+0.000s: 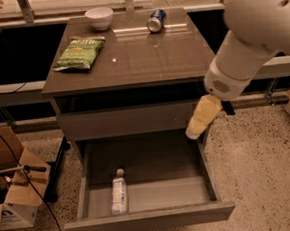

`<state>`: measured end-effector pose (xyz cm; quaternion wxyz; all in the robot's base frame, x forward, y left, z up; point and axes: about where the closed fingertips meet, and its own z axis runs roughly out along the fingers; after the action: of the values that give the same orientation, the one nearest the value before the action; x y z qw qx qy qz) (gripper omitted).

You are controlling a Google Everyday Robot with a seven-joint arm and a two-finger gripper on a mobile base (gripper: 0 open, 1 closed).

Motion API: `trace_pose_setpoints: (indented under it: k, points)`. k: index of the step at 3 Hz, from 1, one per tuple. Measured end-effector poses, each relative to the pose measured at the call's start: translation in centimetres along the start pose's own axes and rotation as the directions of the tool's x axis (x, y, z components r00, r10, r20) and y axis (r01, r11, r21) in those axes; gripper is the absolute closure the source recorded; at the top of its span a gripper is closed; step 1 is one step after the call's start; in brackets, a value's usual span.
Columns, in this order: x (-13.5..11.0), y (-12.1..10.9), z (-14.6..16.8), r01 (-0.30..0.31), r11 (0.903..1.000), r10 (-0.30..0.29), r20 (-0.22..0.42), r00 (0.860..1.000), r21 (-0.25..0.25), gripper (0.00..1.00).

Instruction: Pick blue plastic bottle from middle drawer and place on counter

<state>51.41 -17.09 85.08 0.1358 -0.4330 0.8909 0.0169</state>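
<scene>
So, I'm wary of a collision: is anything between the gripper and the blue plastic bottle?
Nothing visible. The gripper hangs near the right rear corner of the middle drawer. The blue plastic bottle lies alone on its floor, at the left.

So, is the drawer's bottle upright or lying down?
Lying down: blue plastic bottle flat on middle drawer floor; gripper above drawer's right wall.

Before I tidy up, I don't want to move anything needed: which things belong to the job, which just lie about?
Job: blue plastic bottle lying in the middle drawer; counter; gripper above the drawer's right wall.
Lying about: green snack bag, white bowl, blue soda can, cardboard box.
</scene>
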Motion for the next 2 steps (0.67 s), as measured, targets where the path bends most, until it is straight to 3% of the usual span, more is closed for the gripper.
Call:
trace_pose_setpoints:
  k: [1,2]
  points:
    - [1.50,0.23,6.21,-0.163,0.9859,0.160,-0.080,0.984,-0.038,0.00]
    - [1.45,0.22,6.02,-0.169,0.9849,0.166,-0.078,0.983,-0.036,0.00]
